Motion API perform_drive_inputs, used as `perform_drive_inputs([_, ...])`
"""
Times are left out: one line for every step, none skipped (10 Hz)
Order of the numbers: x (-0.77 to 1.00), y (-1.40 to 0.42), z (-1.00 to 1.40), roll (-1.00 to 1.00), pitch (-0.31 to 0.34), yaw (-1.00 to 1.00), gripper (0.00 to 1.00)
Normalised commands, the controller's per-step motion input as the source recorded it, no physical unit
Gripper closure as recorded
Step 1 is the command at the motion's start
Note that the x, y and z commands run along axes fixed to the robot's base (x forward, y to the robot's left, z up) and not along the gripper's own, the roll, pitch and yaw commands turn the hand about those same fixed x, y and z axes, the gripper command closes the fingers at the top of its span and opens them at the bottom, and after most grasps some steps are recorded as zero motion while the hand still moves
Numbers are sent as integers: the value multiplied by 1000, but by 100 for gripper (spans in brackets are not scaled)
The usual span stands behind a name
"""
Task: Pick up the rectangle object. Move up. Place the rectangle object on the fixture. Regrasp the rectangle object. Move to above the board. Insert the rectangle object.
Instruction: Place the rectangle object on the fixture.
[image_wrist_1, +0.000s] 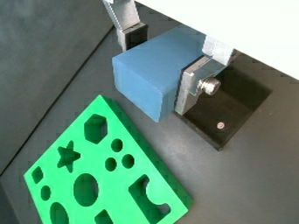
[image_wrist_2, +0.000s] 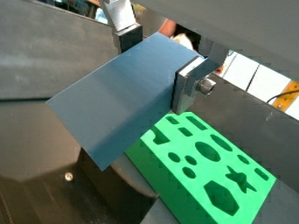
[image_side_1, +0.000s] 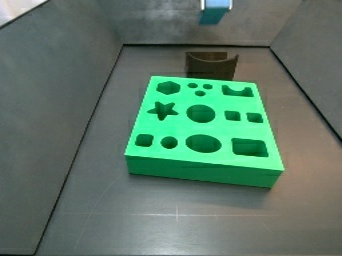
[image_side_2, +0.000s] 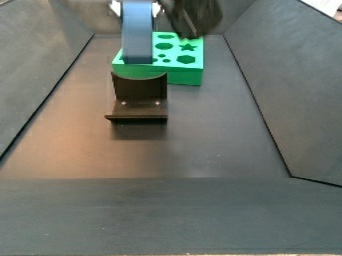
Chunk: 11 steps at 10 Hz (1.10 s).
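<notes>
while raised above fixture (image_side_2: 138, 100), end effector (image_wrist_1: 163, 54) clamps rectangle object (image_wrist_1: 152, 77) upright, board (image_side_1: 203, 130) beyond.

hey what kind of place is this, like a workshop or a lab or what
Probably a robot test enclosure in a lab: dark walled floor, a green board of shaped holes, a dark fixture, and the gripper raised above the fixture, holding the blue rectangle object.
</notes>
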Motion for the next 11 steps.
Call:
perform_drive_inputs([141,140,-1000,-1000,210,-151,100])
perform_drive_inputs([156,135,-1000,-841,192,-192,100])
perform_drive_inputs([158,137,-1000,-725,157,-205,100])
perform_drive_inputs([164,139,-1000,-488,94,-217,100])
perform_drive_inputs([179,139,-1000,-320,53,-212,100])
perform_drive_inputs([184,128,-992,-222,21,-195,100])
perform_drive_inputs([147,107,-763,-183,-12,-176,100])
perform_drive_inputs([110,79,-477,-156,-42,-145,100])
perform_drive_inputs([74,77,-382,-123,-54,-119,100])
perform_drive_inputs([63,72,-333,-115,-59,-91,100])
perform_drive_inputs([63,82,-326,-111,-63,-83,100])
